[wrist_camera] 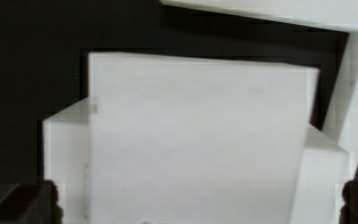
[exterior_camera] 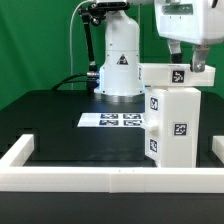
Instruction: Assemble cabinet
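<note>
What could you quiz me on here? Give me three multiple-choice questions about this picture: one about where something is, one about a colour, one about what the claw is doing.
1. Where does the cabinet stand?
A. on the exterior view's right, near the white border wall
B. on the exterior view's far left
C. on top of the marker board

2. What colour is the tabletop?
A. red
B. black
C. yellow

3. What is the gripper doing?
A. clamped shut on a loose panel
B. out of sight
C. open, just above the cabinet's top block

Answers:
1 A, the tall white body sits right of the tag strip.
2 B, the surface around the parts is dark.
3 C, in the wrist view both fingertips stand wide apart at the picture's edges, holding nothing.
</note>
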